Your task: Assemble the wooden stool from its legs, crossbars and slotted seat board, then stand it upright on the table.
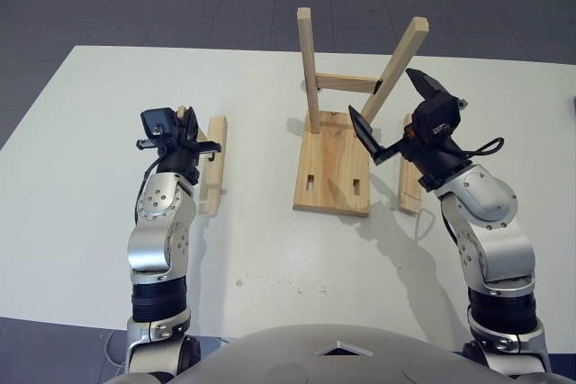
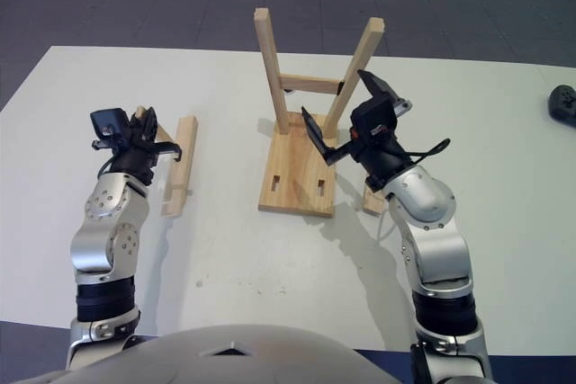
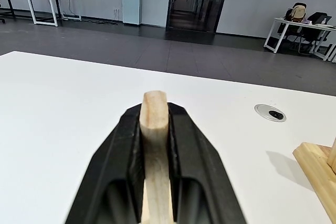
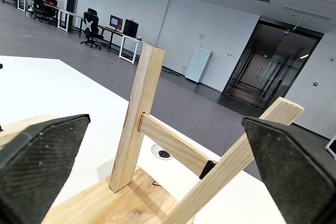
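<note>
The slotted seat board (image 1: 331,168) lies flat on the white table (image 1: 90,177). A leg frame stands on its far end: one leg (image 1: 308,65) upright, a crossbar (image 1: 345,84), and the other leg (image 1: 402,58) tilted outward. My right gripper (image 1: 382,93) is open, its fingers either side of the tilted leg (image 4: 231,166) without closing on it. A single leg lies flat at the left, with a crossbar standing up from it. My left gripper (image 1: 183,132) is shut on that crossbar.
Another wooden piece (image 1: 410,188) lies on the table under my right forearm, right of the seat board. A small black object (image 2: 564,103) sits at the table's far right edge. A round cable port (image 3: 270,113) is set into the tabletop behind the parts.
</note>
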Robot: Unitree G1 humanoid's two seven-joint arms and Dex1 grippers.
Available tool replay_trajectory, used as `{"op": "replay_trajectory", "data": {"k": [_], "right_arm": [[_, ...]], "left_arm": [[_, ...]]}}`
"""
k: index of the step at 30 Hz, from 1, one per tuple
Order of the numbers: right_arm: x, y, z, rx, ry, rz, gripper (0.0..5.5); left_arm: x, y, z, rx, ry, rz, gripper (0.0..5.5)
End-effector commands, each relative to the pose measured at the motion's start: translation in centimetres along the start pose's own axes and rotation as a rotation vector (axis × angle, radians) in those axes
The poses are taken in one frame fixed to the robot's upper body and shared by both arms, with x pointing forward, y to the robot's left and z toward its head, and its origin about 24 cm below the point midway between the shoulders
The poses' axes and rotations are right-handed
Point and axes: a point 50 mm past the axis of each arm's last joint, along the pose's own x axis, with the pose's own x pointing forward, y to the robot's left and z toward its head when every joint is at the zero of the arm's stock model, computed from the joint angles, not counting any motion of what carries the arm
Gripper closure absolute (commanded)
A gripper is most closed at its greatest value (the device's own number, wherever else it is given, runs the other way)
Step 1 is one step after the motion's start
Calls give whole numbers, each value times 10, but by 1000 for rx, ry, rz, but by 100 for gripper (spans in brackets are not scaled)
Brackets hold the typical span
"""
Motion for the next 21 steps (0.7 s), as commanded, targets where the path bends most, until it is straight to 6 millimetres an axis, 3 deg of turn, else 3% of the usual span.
{"op": "replay_trajectory", "data": {"k": [1, 13, 14, 21], "right_arm": [[3, -3, 2, -20, -11, -9, 10], [5, -3, 2, -31, -13, -6, 10], [5, -3, 2, -31, -14, -7, 10], [4, -1, 1, -29, -11, -4, 10]], "left_arm": [[-24, 16, -72, -69, 382, 83, 508], [-10, 2, -44, 124, 224, 3, 508], [-9, 1, -43, 128, 216, 7, 471], [-5, 1, -29, 139, 147, 30, 369]]}}
